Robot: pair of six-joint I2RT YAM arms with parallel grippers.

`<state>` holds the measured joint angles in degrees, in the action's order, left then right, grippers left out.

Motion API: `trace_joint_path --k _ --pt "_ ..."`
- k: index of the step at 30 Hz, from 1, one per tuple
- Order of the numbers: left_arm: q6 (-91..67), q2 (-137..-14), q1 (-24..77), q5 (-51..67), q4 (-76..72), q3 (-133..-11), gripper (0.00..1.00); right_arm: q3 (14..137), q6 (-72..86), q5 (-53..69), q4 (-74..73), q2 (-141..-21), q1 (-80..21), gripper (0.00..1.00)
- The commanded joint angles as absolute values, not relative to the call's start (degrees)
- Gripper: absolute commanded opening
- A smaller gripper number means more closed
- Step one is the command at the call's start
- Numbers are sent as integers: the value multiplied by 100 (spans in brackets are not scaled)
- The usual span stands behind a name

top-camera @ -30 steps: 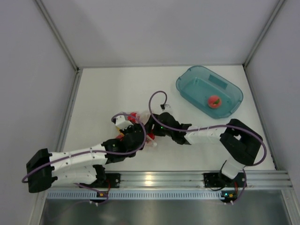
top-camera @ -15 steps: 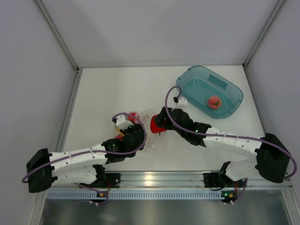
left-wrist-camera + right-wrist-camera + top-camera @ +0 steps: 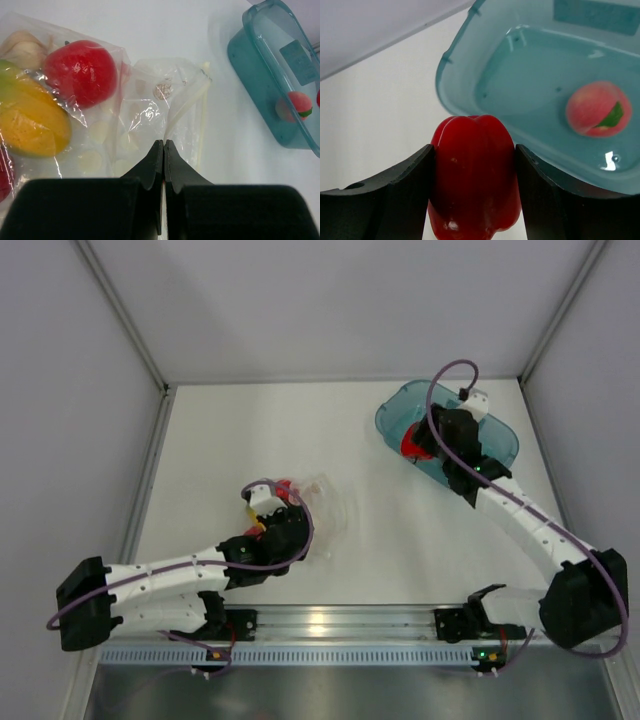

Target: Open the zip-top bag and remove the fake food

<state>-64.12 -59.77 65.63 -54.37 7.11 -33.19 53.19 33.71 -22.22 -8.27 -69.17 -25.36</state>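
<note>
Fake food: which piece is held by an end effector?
The red pepper, clamped in the right end effector; the peach lies in the teal tub, the rest sit in the bag.

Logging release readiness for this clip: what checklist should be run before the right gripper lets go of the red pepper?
1. red pepper held squarely in right gripper: ok.
2. Pepper past the teal tub rim: cannot tell, it hangs at the edge.
3. Landing spot clear of the peach: ok, it sits aside.
4. left gripper pinching the zip-top bag: ok, shut on its edge.
5. Bag emptied: not ok, a red piece and a yellow piece are inside.
</note>
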Motion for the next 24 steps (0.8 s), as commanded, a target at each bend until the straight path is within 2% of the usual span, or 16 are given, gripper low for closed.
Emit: trace_joint_path --k 1,6,15,16,19,23,24 --pt "-6267 -5933 6574 -5379 659 -3533 0 5948 2918 -1952 -827 -7425 -1874 36" --pt "-6012 -5941 6574 -5203 668 -3682 0 6696 2576 -1977 -835 -8522 -1169 37" --pt "-5494 -5801 6574 -4738 668 -3823 0 8305 2180 -1951 -1387 -10369 -765 48" --pt "-5458 -5766 6574 -4729 668 -3832 0 8549 2171 -1942 -1493 -10467 -747 60" --pt "-5274 -5739 6574 -4658 686 -3893 0 8657 2179 -1925 -1617 -10530 -756 78" --pt "-4958 -5774 6574 -4465 694 -4112 0 8456 2171 -1681 -1503 -10109 -756 94" --pt "-4914 -5801 6574 -4413 694 -4148 0 8359 2153 -1600 -1503 -10020 -756 95"
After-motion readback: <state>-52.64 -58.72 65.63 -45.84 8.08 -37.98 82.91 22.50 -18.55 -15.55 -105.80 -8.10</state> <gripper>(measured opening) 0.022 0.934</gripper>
